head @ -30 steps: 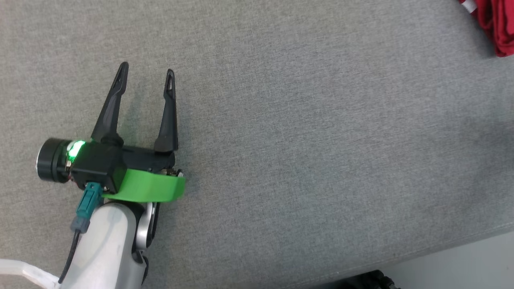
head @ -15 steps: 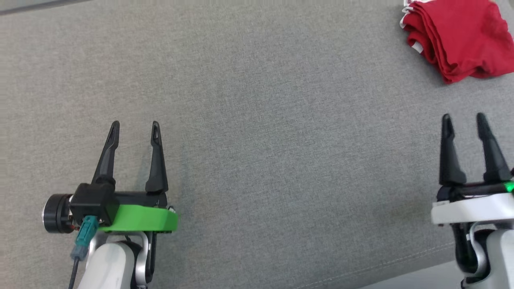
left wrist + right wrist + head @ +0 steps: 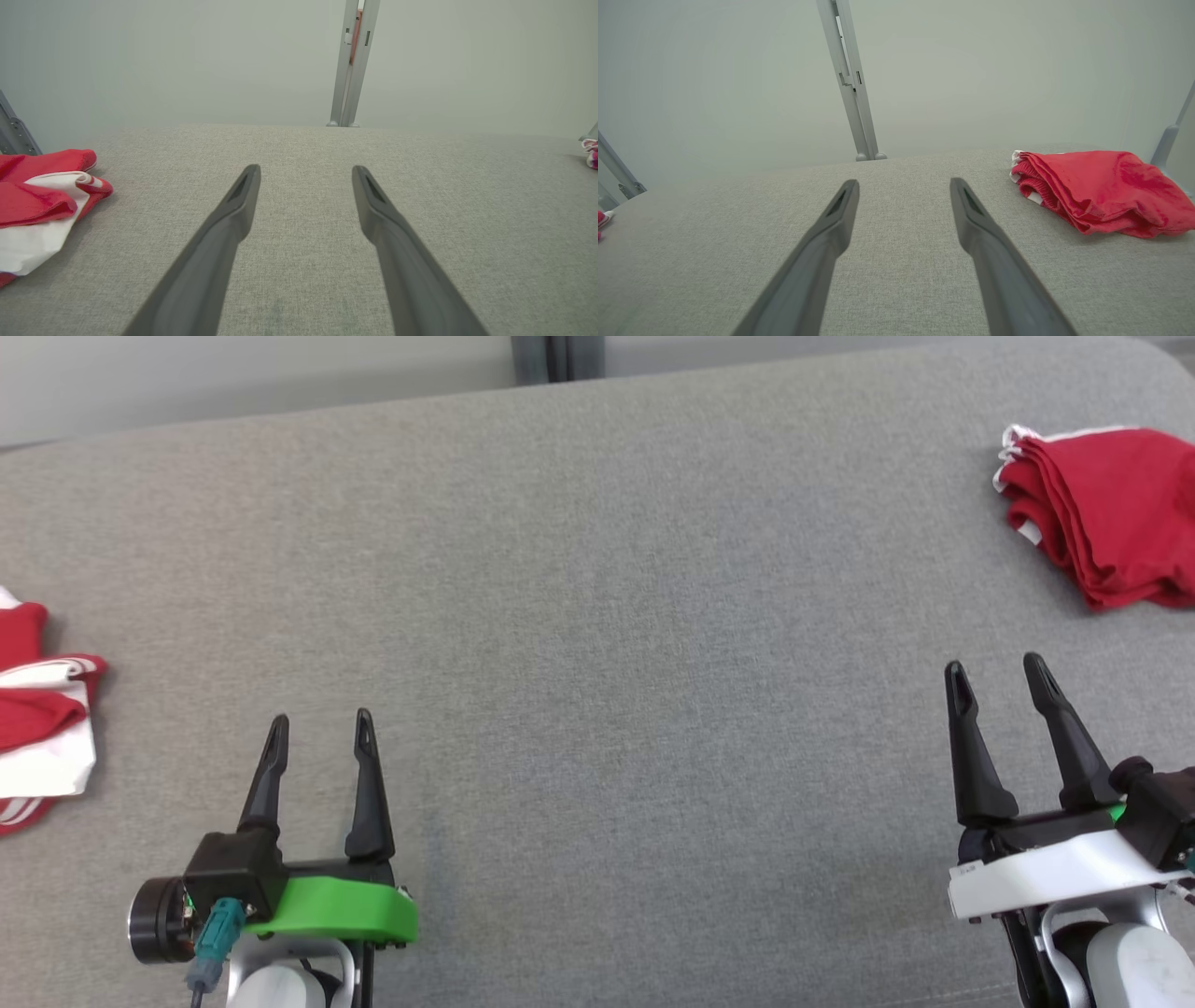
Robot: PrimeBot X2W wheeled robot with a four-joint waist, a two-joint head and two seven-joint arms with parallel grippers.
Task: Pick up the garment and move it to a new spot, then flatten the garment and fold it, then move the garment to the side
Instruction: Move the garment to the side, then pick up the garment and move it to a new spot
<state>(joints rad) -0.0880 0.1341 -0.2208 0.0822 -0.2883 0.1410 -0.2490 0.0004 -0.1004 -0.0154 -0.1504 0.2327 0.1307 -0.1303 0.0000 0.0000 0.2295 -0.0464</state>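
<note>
Since half a second ago our head camera has tipped up, so the whole scene sits lower in the head view. The left hand (image 3: 321,719) and right hand (image 3: 993,665) now show nearer the bottom edge. The far edge of the grey fabric tabletop (image 3: 597,616) has come in at the top, and a red-and-white garment (image 3: 37,728) at the left edge. Both hands hover over bare fabric, fingers spread, with nothing between them. The folded red garment (image 3: 1106,518) lies at the far right of the tabletop, well apart from the right hand; it is a neat stack of layers with thin white trim along its left edge. The red-and-white garment lies crumpled at the far left, apart from the left hand. Our right wrist view gives us the folded stack from low down, its layered edge turned toward us, and a grey metal post (image 3: 850,79) rising behind the tabletop against a pale wall. Our left wrist view gives us the crumpled piece, a white panel under red folds.
</note>
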